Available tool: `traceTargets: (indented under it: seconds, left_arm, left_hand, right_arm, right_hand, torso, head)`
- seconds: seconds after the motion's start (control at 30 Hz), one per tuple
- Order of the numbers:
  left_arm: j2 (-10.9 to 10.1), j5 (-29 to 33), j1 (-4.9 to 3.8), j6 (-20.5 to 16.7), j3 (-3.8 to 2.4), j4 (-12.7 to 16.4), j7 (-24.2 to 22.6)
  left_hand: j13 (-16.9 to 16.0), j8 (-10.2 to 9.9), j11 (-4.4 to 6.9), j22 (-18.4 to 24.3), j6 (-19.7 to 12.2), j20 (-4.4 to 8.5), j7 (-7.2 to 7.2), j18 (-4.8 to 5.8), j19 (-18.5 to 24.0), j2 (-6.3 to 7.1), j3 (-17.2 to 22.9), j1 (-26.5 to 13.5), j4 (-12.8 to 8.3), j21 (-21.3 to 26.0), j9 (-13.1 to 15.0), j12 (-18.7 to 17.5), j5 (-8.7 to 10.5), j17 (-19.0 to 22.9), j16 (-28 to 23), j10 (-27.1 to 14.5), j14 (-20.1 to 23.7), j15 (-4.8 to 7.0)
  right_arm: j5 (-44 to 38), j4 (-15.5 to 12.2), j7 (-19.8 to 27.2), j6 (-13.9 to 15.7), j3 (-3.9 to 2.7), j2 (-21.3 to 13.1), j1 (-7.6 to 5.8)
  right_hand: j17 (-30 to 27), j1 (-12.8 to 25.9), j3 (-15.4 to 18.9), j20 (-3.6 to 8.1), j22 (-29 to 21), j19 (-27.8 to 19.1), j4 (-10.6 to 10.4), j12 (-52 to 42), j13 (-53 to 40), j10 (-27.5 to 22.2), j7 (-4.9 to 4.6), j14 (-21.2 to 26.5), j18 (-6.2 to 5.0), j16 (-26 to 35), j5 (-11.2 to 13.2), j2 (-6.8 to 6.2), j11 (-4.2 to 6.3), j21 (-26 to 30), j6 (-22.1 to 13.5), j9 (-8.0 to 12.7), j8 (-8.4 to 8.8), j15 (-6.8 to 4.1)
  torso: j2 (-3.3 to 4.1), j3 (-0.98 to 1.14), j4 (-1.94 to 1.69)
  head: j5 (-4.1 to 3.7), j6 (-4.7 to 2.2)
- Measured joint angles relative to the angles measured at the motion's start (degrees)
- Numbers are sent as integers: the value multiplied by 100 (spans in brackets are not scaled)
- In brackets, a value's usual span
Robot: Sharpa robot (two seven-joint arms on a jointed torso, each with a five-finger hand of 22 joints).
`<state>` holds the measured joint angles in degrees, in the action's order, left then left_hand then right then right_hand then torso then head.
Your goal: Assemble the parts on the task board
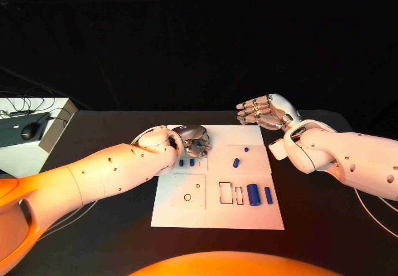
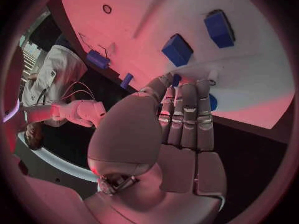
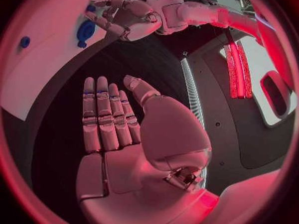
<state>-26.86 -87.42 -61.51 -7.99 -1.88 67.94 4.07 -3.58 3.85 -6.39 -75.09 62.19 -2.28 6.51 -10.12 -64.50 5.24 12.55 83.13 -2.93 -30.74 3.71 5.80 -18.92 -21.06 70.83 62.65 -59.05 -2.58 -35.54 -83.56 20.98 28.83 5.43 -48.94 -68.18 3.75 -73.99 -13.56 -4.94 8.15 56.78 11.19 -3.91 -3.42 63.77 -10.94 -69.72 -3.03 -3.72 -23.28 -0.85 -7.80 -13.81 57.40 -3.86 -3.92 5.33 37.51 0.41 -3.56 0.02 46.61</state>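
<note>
Plainly left hand (image 1: 192, 142) nearer: hovered over task board's (image 1: 217, 215) far-left corner, fingers together, grasp unclear. 2 small blue parts (image 1: 187, 163) lay just nearside. Right hand (image 1: 264, 112) open, off board.

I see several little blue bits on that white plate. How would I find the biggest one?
Start at the white task board in the middle of the black table. Go to its near right part, beside two dark rectangular outlines: two blue parts lie side by side there. The large blue block is the left one, wider than the slim blue cylinder next to it.
</note>
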Motion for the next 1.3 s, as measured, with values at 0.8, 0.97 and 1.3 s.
traceTargets:
  seconds: [0.8,0.97,1.3]
  left_arm:
    - [-4,-8,-11,102,3,-1,6]
    - [-4,-8,-12,76,4,-12,4]
    - [-58,-6,-4,-45,13,19,-11]
  left_hand:
    - [5,0,193,13,286,98,44,-2,-69,-154,290,46,-229,-383,-1,-87,21,-60,89,699,-178,194]
    - [6,0,230,14,382,168,50,43,-80,-185,360,31,-301,-450,-3,-165,24,-102,62,864,-299,216]
    - [-1,0,231,14,418,218,54,97,-69,-215,414,2,-388,-517,-3,-210,48,-275,-72,904,-384,236]
  right_arm:
    - [0,-14,1,-1,0,-7,0]
    - [0,-16,1,-1,0,-7,0]
    - [0,-19,4,-1,0,-6,0]
  right_hand:
    - [0,0,0,0,-13,0,0,0,0,0,0,0,0,0,0,0,0,0,0,0,0,0]
    - [0,0,0,0,-13,0,0,0,0,0,0,0,0,0,0,0,0,0,0,0,0,0]
    - [0,0,0,0,-13,0,0,0,0,0,0,0,0,0,0,0,0,0,0,-1,0,0]
  torso:
    - [-3,-3,-1]
    - [-4,-3,-1]
    - [-4,-3,-1]
  head:
    - [-11,12]
    - [-5,4]
    - [7,-10]
